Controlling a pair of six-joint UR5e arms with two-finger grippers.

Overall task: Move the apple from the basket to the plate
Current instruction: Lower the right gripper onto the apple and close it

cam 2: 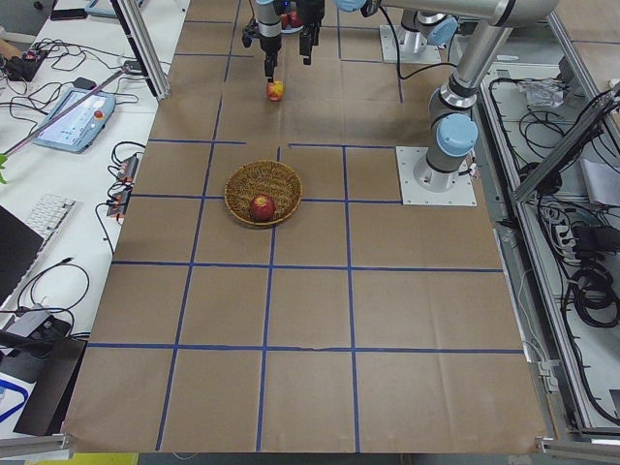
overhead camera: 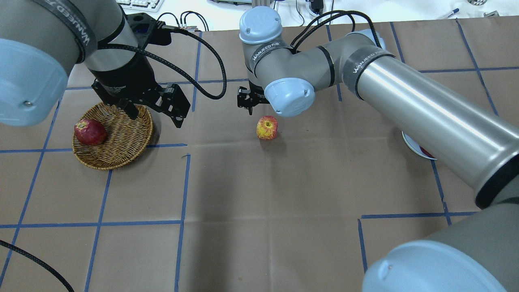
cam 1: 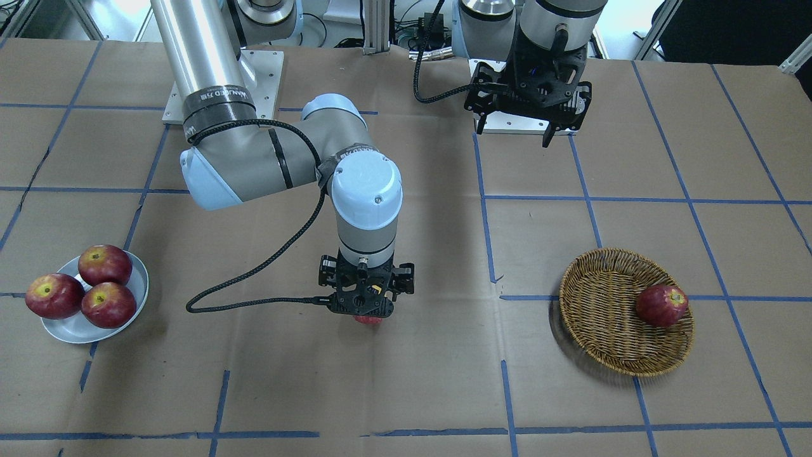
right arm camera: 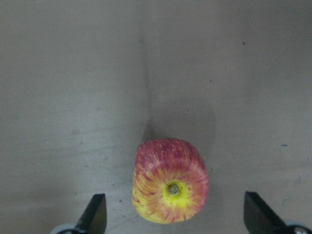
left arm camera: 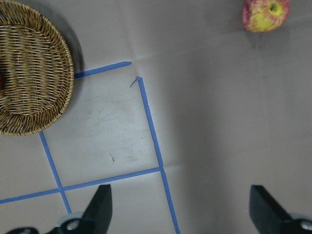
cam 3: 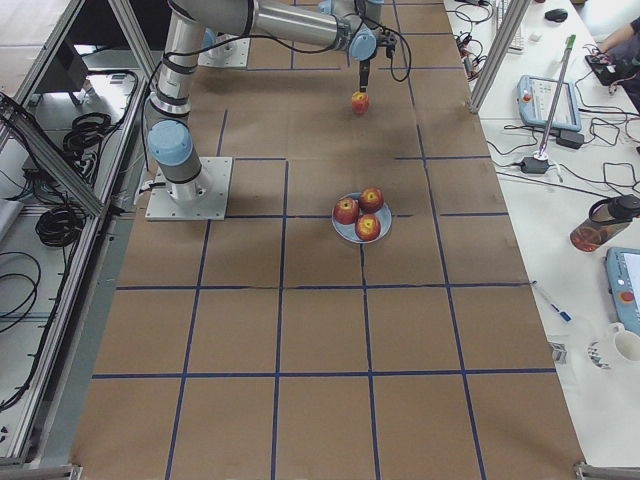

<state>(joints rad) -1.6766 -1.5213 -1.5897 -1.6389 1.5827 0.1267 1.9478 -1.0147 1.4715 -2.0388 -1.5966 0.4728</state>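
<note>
Between the basket and the plate, on the open middle of the bench (cam 1: 406, 393), which is covered with brown paper and blue tape lines, lies the orange-red apple with yellowish streaks (overhead camera: 267, 127). It rests on the paper alone, well apart from both containers, and it is tilted so that its yellow stem hollow shows in the overhead view.

The right arm's black two-finger pincer (right arm camera: 178, 217) hangs directly above this apple. Its fingers (right arm camera: 97, 214) are spread wide, one on each side of the fruit, and they do not touch it.

On the robot's left side stands the round shallow woven wicker basket (overhead camera: 121, 138). One darker, deep-red apple (cam 1: 661, 305) lies inside it, against the rim on the side away from the bench's middle. The left arm's black pincer (cam 1: 514, 132) hangs above the bench near the basket. It is also wide and holds nothing, and in its wrist view the paper below it is bare.

On the robot's right side stands the small round glossy white-grey plate (cam 1: 70, 327). It carries three dark red apples (cam 1: 104, 264) that touch one another, and one of them reaches over the rim.
</note>
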